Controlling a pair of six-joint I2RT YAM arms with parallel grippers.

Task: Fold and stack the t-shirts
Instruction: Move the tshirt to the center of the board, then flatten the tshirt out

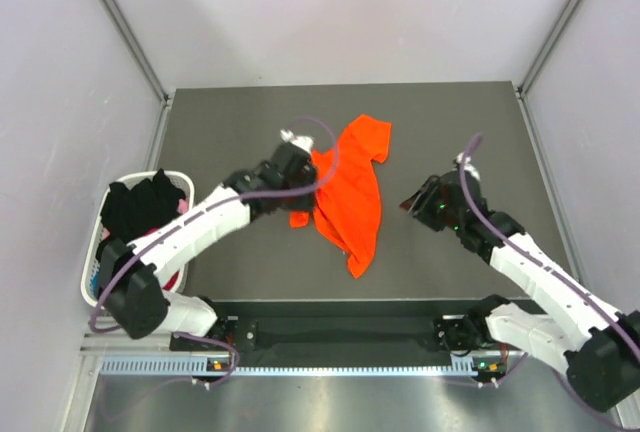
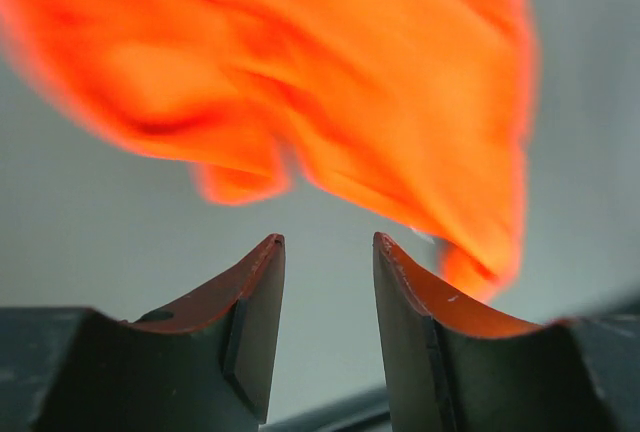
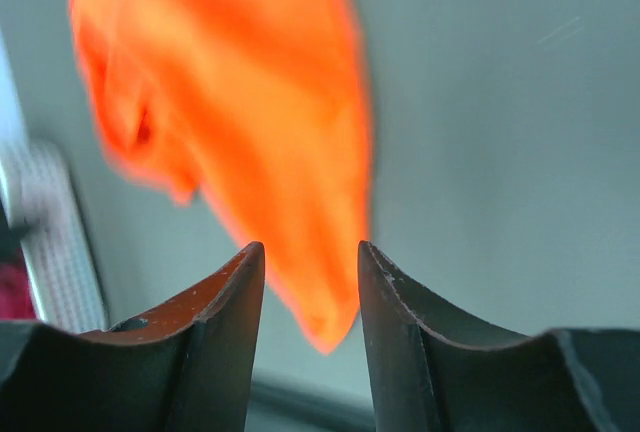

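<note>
A bright orange t-shirt (image 1: 350, 192) lies crumpled in a long heap in the middle of the dark table (image 1: 450, 122). My left gripper (image 1: 303, 187) is at the shirt's left edge. In its wrist view the left gripper (image 2: 328, 240) stands open with nothing between the fingers, and the orange t-shirt (image 2: 330, 82) is blurred just ahead. My right gripper (image 1: 409, 202) hovers to the right of the shirt, a short gap away. It is the open right gripper (image 3: 310, 247), holding nothing, with the orange t-shirt (image 3: 250, 122) beyond it. More t-shirts, black (image 1: 140, 207) and magenta (image 1: 176, 278), fill a basket.
A white laundry basket (image 1: 150, 176) hangs off the table's left edge; the same basket (image 3: 60, 242) shows at the left of the right wrist view. Grey walls close in the table on three sides. Both arm bases sit at the near edge.
</note>
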